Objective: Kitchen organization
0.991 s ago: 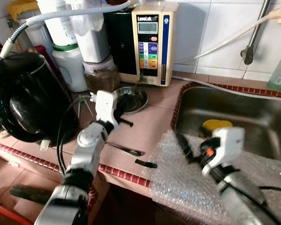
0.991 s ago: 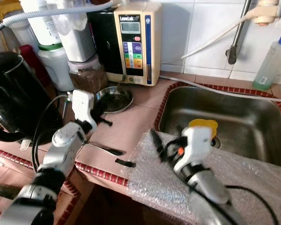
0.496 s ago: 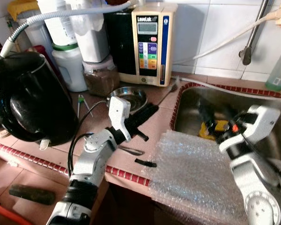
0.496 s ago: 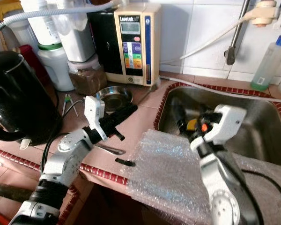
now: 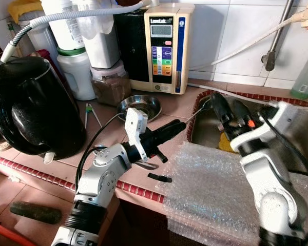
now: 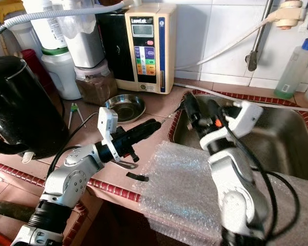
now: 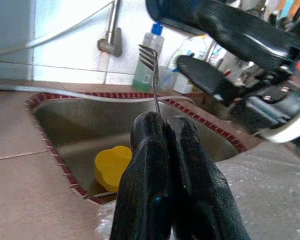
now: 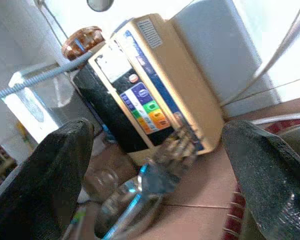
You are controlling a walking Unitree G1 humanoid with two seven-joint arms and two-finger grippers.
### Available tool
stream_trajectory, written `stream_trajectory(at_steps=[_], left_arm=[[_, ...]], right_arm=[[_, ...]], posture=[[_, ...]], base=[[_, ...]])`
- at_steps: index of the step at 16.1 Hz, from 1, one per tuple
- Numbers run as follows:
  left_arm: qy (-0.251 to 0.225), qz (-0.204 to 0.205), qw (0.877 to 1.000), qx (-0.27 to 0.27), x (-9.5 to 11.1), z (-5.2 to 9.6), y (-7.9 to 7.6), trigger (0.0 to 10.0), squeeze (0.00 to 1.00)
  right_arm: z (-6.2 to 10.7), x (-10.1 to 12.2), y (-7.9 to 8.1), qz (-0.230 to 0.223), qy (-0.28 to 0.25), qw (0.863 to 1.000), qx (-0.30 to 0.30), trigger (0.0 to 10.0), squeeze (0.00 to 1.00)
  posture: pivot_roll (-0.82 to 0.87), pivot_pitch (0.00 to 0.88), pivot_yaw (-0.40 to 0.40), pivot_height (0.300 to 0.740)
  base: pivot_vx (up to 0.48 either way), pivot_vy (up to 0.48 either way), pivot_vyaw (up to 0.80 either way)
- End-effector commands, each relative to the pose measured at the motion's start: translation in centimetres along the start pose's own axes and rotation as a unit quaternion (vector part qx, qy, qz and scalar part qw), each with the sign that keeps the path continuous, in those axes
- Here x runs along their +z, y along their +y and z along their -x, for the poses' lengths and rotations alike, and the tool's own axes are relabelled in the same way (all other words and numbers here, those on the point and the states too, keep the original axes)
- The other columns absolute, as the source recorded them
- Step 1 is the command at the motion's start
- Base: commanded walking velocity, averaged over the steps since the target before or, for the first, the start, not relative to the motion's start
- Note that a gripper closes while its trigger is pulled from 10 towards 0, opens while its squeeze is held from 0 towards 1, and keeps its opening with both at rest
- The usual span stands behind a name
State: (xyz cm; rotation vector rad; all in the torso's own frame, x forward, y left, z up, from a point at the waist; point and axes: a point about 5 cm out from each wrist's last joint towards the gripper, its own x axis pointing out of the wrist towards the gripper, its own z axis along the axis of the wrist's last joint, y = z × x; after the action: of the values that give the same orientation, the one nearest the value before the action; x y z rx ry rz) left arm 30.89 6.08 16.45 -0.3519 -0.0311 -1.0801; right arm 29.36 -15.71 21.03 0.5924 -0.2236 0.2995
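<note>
Pinching the handle of a thin silver metal fork (image 7: 152,75) between closed left gripper (image 7: 162,131) fingers, tines aimed over the stainless steel sink (image 5: 297,134) rim. Reaching in opposite with right gripper (image 8: 155,165) spread wide just short of the tines, apparently for a handover.

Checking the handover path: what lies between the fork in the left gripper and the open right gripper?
Nothing: the fork, pinched in the left gripper, points at the open right gripper across bare air above the sink rim, per the left wrist view.
</note>
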Motion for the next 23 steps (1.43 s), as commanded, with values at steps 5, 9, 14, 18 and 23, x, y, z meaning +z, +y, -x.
stream_trajectory(at_steps=[5, 9, 14, 18, 23], left_arm=[[-0.016, 0.012, 1.0, -0.015, 1.2, -0.3, -0.6, 0.0, 0.0], [-0.015, 0.015, 0.999, -0.026, 1.3, -0.5, -1.0, 0.0, 0.0], [-0.015, 0.015, 0.999, -0.028, 1.4, -0.7, -1.1, 0.0, 0.0], [-0.013, 0.01, 1.0, -0.015, 1.4, -0.6, -0.7, 0.0, 0.0], [-0.014, 0.008, 1.0, -0.02, 1.4, -0.8, -0.8, 0.0, 0.0]], right_arm=[[-1.2, -0.9, 0.5, -0.089, -0.007, 0.996, 0.001, 10.0, 0.0], [-2.2, -1.6, 0.7, -0.157, -0.01, 0.988, -0.005, 10.0, 0.0], [-3.2, -2.8, 1.1, -0.215, 0.017, 0.976, -0.009, 0.2, 0.0], [-3.0, -3.2, 1.0, -0.197, 0.03, 0.98, -0.017, 7.1, 0.0], [-2.4, -3.2, 0.6, -0.17, 0.05, 0.984, -0.03, 0.0, 0.0]], posture=[[-0.03, 0.0, 0.09, 0.74], [-0.03, 0.0, 0.09, 0.74], [-0.03, 0.0, 0.087, 0.74], [-0.03, 0.0, 0.086, 0.74], [-0.03, 0.0, 0.087, 0.74]], base=[[0.0, 0.0, 0.0], [0.0, 0.0, 0.0], [0.0, 0.0, 0.0], [0.0, 0.0, 0.0], [0.0, 0.0, 0.0]])
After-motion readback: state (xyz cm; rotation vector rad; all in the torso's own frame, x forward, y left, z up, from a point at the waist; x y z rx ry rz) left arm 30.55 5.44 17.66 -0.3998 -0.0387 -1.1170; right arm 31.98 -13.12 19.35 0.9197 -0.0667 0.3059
